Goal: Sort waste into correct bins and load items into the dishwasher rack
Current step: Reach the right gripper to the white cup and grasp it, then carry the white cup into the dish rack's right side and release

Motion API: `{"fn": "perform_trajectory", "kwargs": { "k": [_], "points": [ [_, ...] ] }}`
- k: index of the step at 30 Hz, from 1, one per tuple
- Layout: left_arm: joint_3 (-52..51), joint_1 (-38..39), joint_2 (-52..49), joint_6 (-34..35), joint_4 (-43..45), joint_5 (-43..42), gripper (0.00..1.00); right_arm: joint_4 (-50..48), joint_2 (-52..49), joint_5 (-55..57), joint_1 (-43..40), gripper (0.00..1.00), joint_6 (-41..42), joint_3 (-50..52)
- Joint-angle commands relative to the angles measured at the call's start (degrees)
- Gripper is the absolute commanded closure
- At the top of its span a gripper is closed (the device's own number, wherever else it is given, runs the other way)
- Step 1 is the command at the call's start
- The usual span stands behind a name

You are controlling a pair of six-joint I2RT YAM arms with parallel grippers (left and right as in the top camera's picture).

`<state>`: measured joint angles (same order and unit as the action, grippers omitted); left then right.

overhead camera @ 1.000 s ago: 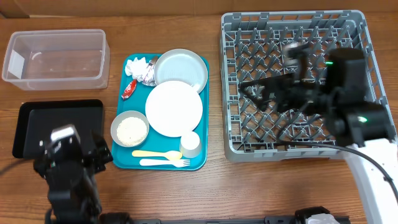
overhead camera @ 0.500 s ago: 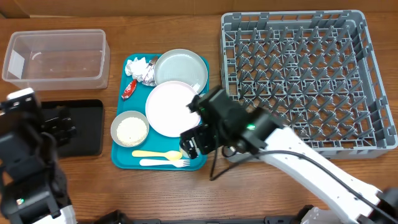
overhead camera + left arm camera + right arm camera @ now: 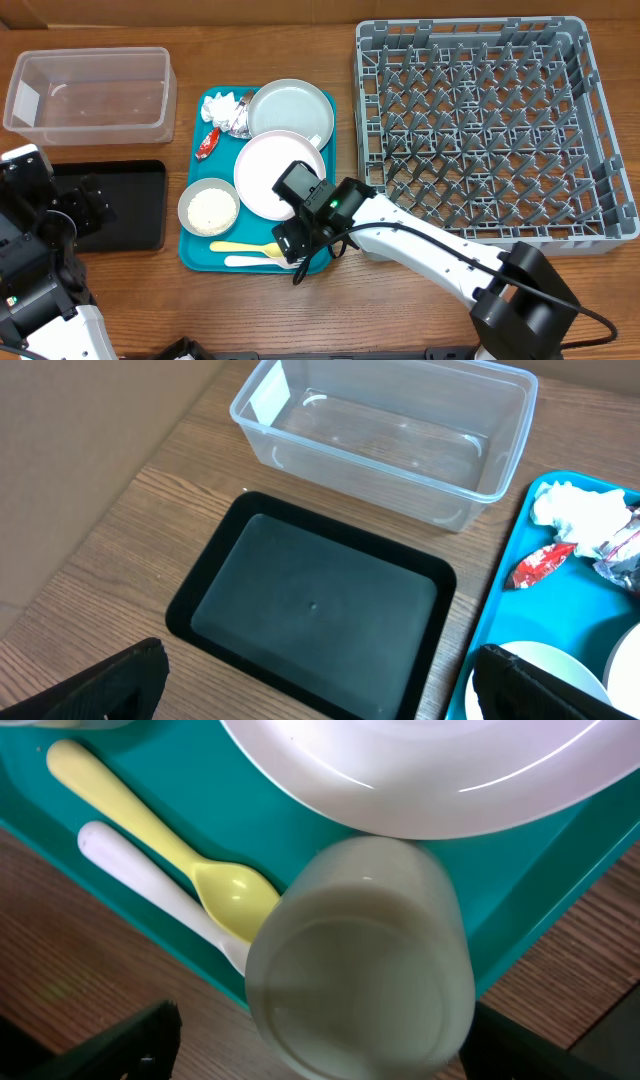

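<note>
White cup (image 3: 360,960) near teal tray (image 3: 200,810) edge

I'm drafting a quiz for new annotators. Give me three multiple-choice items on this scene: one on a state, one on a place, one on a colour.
1. The clear tub is: A lidded; B empty; C full.
2. The small red packet lies: A in the clear tub; B on bare wood; C on the teal tray.
3. The spoon is: A yellow; B grey; C red.
Answers: B, its bare bottom shows; C, teal surrounds it; A, its handle is plainly yellow.
</note>
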<state>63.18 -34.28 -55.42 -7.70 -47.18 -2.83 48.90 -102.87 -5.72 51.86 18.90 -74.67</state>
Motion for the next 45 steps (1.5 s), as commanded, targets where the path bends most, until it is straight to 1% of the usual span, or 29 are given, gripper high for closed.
{"fn": "perform_trajectory", "kwargs": {
  "k": [1,6,12,22,25,28,33,35,38,40,45],
  "points": [
    [1.49,-0.52,-0.70,-0.92,-0.09,-0.81,0.00,-0.96,0.17,1.88,0.50,0.07,0.76,-1.14],
    [1.49,-0.52,-2.58,-0.92,-0.90,-0.81,0.00,-3.28,0.09,4.59,0.50,0.06,0.85,0.11],
    [1.49,-0.52,-4.63,-0.92,-0.87,-0.81,0.00,-5.64,0.07,5.95,0.48,0.11,0.85,1.31],
    [1.49,-0.52,-9.40,-0.92,-0.90,-0.81,0.00,-6.47,-0.26,8.68,0.48,0.13,0.66,2.36],
    [1.49,-0.52,-11.23,-0.92,-0.90,-0.81,0.00,-6.71,-0.46,8.66,0.50,0.16,0.68,2.36],
    [1.49,-0.52,-13.31,-0.90,-0.87,-0.81,0.00,-6.80,-0.87,8.66,0.48,0.23,0.68,2.36],
    [1.49,-0.52,-16.55,-0.92,-0.87,-0.81,0.00,-6.25,-0.90,6.23,0.50,0.26,0.87,2.38],
    [1.49,-0.52,-17.70,-0.90,-0.87,-0.81,0.00,-6.05,-0.90,7.45,0.55,0.27,0.90,2.38],
    [1.49,-0.52,-20.17,-0.92,-0.87,-0.81,0.00,-6.10,-0.87,8.26,0.48,0.32,0.92,2.32],
    [1.49,-0.52,-21.16,-0.90,-0.85,-0.81,0.00,-5.99,-0.85,8.28,0.48,0.34,0.90,2.16],
    [1.49,-0.52,-24.50,-0.92,-0.83,-0.81,0.00,-2.16,0.15,8.37,0.48,0.37,0.85,-1.88]
  ]
}}
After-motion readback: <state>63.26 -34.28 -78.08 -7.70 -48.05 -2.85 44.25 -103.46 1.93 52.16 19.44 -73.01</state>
